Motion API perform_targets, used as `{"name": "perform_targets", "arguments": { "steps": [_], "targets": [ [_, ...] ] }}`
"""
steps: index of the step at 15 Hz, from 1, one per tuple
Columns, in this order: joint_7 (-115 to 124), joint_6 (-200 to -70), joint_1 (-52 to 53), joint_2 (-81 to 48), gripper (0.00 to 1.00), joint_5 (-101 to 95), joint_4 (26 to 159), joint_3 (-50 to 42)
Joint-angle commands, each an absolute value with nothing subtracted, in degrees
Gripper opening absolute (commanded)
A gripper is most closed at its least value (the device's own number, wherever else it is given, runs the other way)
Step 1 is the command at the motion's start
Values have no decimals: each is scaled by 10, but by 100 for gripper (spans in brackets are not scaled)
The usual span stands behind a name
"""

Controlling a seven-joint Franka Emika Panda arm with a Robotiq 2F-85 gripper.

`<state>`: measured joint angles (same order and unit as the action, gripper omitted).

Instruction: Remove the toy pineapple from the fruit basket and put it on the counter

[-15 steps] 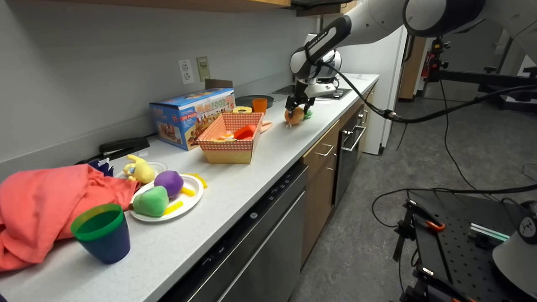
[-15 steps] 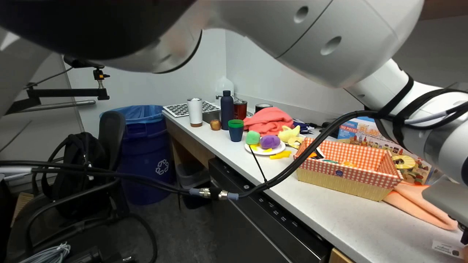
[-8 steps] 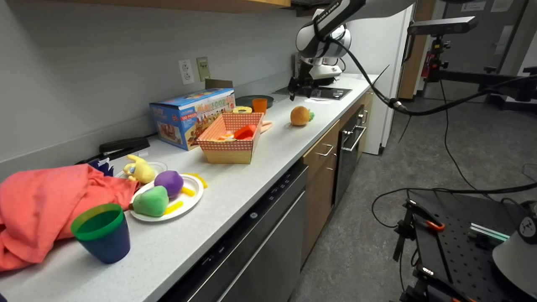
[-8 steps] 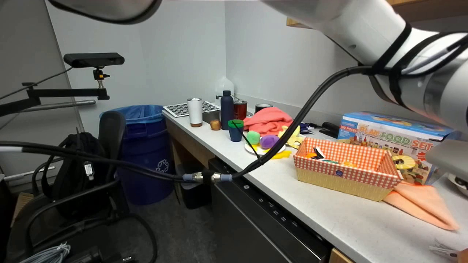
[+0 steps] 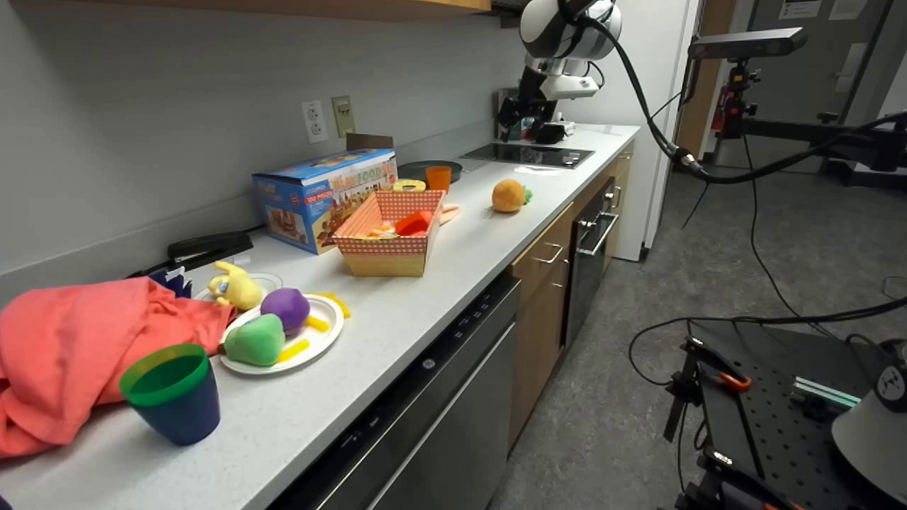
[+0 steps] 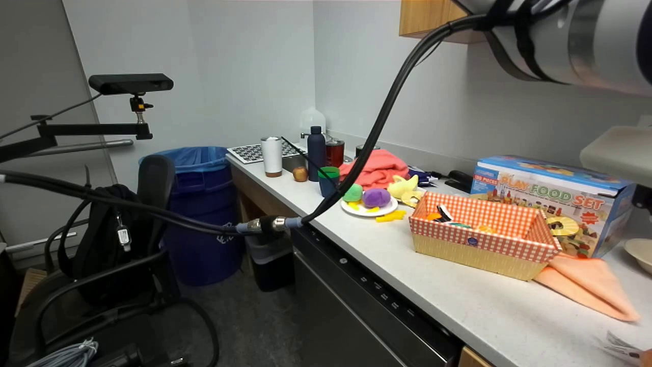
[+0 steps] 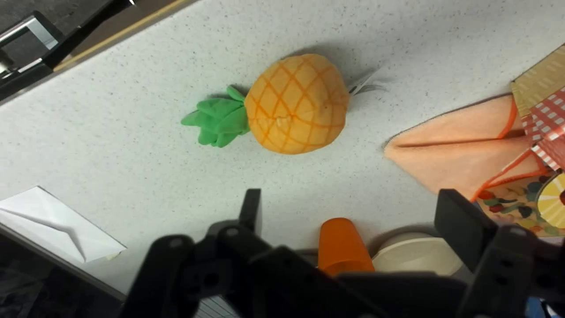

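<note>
Orange-yellow toy pineapple (image 7: 296,106) lying on its side on the pale tabletop (image 5: 404,304), out of the fruit basket (image 5: 386,265) and well apart from it, past the fruit basket's far end in an exterior view, with green crown (image 7: 218,119) turned away from the fruit basket. High above the tabletop, clear of both toy pineapple and fruit basket: end effector (image 7: 350,198) with jaws wide apart, nothing gripped. Removal and setting-down both done, to judge by contact with the surface and the free end effector. Red piece (image 5: 416,222) inside the fruit basket, not called for by the task. Most likely nothing left beyond parking out of the way.
</note>
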<state>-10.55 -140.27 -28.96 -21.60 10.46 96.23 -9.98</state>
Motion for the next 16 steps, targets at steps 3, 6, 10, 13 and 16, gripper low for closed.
{"name": "perform_targets", "arguments": {
  "steps": [3, 6, 10, 13, 16],
  "targets": [
    [-114, -1399, -274, -181, 100, 111, 994, -117],
    [-115, -1400, -272, -166, 100, 111, 1010, -119],
    [-115, -1400, -272, -166, 100, 111, 1014, -119],
    [-115, -1400, -272, -166, 100, 111, 1014, -119],
    [-115, -1400, -272, -166, 100, 111, 1014, -119]
  ]
}}
